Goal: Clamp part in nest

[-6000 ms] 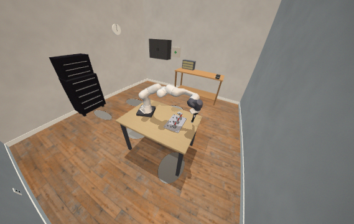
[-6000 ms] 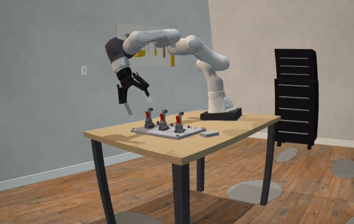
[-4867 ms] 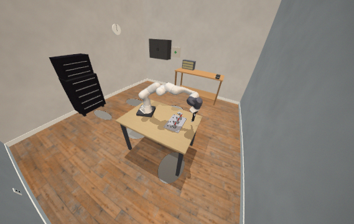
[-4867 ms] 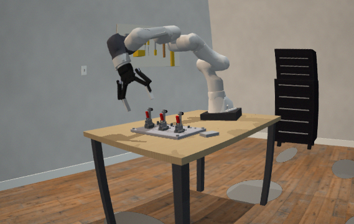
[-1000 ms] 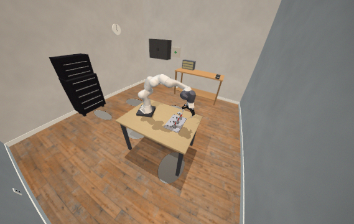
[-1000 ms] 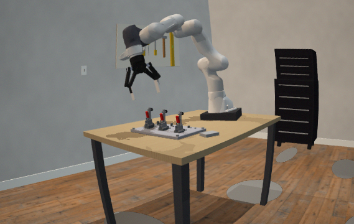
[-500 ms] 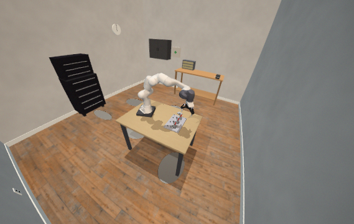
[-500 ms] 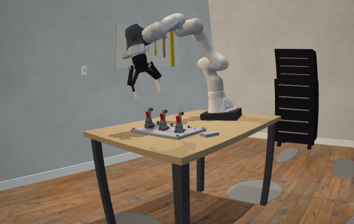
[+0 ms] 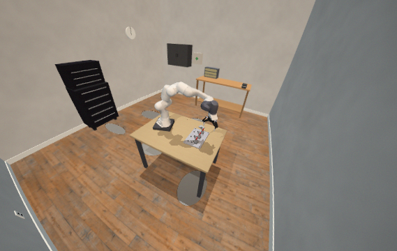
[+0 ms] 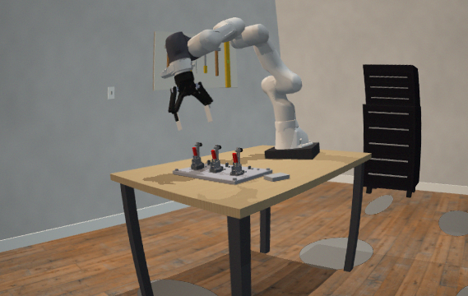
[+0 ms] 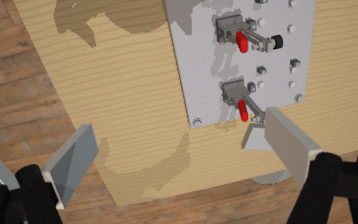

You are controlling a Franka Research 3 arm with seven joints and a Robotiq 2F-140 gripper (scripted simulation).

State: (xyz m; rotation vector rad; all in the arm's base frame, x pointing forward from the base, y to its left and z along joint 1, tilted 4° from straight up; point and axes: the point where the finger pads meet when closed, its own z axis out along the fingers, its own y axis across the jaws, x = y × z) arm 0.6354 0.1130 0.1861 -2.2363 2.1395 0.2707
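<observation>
The grey fixture plate (image 9: pixel 201 143) (image 10: pixel 213 175) (image 11: pixel 200 75) lies on the wooden table (image 9: pixel 156 136) (image 10: pixel 324 164) (image 11: pixel 130 100). It carries three toggle clamps in a row, with red handles (image 10: pixel 195 152) (image 10: pixel 214 154) (image 10: pixel 235 158) standing up. The wrist view shows two of the clamps (image 11: pixel 237 32) (image 11: pixel 237 97). The part (image 10: pixel 276 177), a flat grey block, lies on the table just beside the plate's end nearest the robot base. It is partly hidden behind the right finger in the wrist view. My gripper (image 9: pixel 209 123) (image 10: pixel 193 122) (image 11: pixel 178 130) is open and empty. It hangs high above the far end of the plate, away from the part.
The robot base (image 9: pixel 163 125) (image 10: pixel 292 152) stands on the table's back corner. The table edge runs close below the plate's end in the wrist view. A black tool cabinet (image 9: pixel 86 92) (image 10: pixel 390 127) and a side bench (image 9: pixel 223 84) stand far off by the walls.
</observation>
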